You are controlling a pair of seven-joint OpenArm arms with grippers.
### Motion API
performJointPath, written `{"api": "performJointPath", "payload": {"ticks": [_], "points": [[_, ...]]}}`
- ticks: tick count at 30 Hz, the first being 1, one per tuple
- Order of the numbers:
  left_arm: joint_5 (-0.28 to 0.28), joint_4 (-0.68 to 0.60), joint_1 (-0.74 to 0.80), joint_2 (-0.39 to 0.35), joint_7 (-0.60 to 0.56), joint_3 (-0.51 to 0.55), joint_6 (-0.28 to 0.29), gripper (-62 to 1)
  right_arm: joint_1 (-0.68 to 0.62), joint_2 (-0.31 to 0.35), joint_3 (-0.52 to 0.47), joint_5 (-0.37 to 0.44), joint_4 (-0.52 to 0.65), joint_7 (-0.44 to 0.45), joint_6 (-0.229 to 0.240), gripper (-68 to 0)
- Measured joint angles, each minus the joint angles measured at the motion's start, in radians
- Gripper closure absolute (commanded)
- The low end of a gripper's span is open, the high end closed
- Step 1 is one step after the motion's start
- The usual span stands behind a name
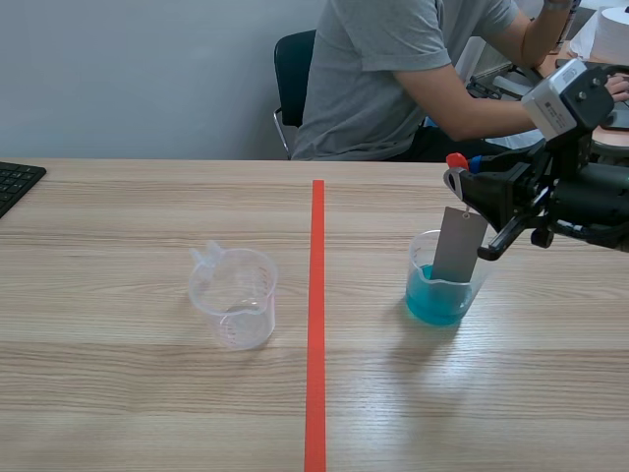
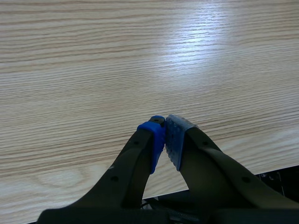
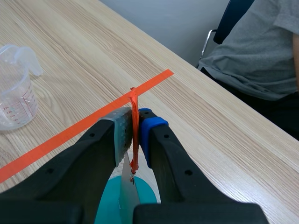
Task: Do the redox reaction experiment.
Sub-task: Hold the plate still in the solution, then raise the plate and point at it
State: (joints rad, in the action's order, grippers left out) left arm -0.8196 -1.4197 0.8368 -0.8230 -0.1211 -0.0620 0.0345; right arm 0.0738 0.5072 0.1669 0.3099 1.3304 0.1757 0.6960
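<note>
The right pincer [image 3: 134,119] is pinching an orange-red string [image 3: 134,140], and a thin grey metal plate [image 1: 459,246] hangs from that string. The plate's lower end sits inside a clear plastic beaker of blue liquid [image 1: 439,295], to the right of the tape line on the light wooden worktop [image 1: 118,393]. Left of the line stands an empty clear plastic measuring cup [image 1: 234,298]; its reddish graduation marks are too small to read. The left pincer [image 2: 164,135] is pressed together on nothing above bare wood. A person in a grey T-shirt [image 1: 383,79] sits across, and a black keyboard [image 1: 15,182] lies at the far left.
</note>
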Motion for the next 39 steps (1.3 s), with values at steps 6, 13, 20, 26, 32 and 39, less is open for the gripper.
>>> {"api": "performJointPath", "payload": {"ticks": [6, 13, 20, 26, 32, 39], "points": [[0.000, 0.000, 0.000, 0.000, 0.000, 0.000, 0.000, -3.1, 0.000, 0.000, 0.000, 0.000, 0.000, 0.000, 0.000, -1.3], [0.000, 0.000, 0.000, 0.000, 0.000, 0.000, 0.000, -3.1, -0.003, 0.000, 0.000, 0.000, 0.035, -0.047, 0.002, -1.3], [0.000, 0.000, 0.000, 0.000, 0.000, 0.000, 0.000, -3.1, -0.011, 0.000, -0.035, -0.003, 0.156, -0.127, 0.010, -1.3], [0.000, 0.000, 0.000, 0.000, 0.000, 0.000, 0.000, -3.1, -0.011, 0.000, -0.092, 0.058, 0.263, -0.228, 0.044, -1.3], [0.000, 0.000, 0.000, 0.000, 0.000, 0.000, 0.000, -3.1, -0.011, 0.000, -0.151, 0.177, 0.380, -0.357, 0.044, -1.3], [0.000, 0.000, 0.000, 0.000, 0.000, 0.000, 0.000, -3.1, -0.011, 0.000, -0.220, 0.288, 0.497, -0.478, 0.044, -1.3]]}}
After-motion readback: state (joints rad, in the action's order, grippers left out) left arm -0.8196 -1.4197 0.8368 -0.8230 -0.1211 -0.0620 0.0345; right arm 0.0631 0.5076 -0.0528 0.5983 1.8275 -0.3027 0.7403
